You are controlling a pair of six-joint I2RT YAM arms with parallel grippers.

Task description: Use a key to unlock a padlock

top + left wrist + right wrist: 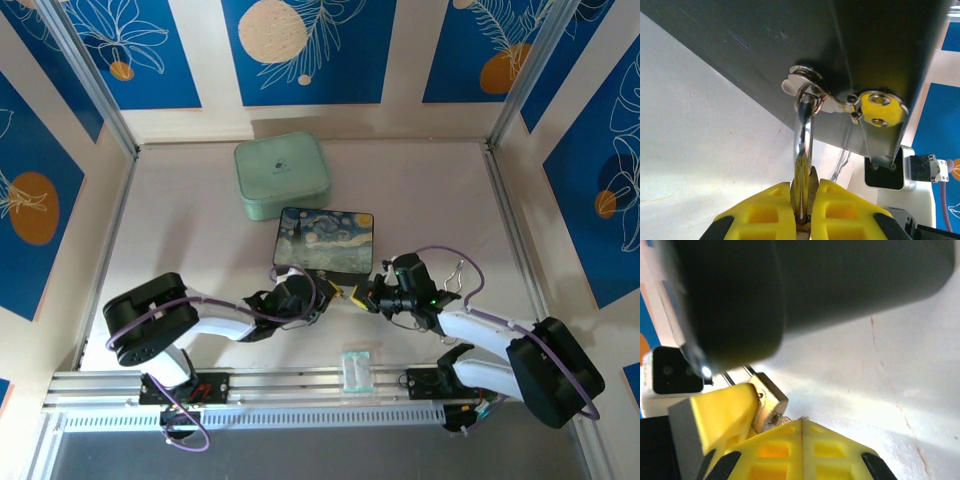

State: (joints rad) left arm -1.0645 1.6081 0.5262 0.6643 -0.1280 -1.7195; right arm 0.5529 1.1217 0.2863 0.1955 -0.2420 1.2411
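Note:
The brass padlock [813, 186] hangs by its silver shackle [803, 135] from the hasp [812, 95] of the painted box [325, 240]. My left gripper [805, 189] is shut on the padlock's body. In the right wrist view the padlock [771, 396] sits just left of my right gripper [801, 423], whose yellow fingers are pressed together. A sliver of the silvery key [781, 418] shows between the fingertips and the padlock's underside. The rest of the key is hidden. From above, both grippers [338, 291] [366, 297] meet at the box's front right corner.
A mint green case [283, 176] lies behind the painted box. Bent silver wire loops [455, 274] rest right of my right wrist. A small clear bag [356, 368] lies near the front rail. Frame posts and patterned walls close in the table.

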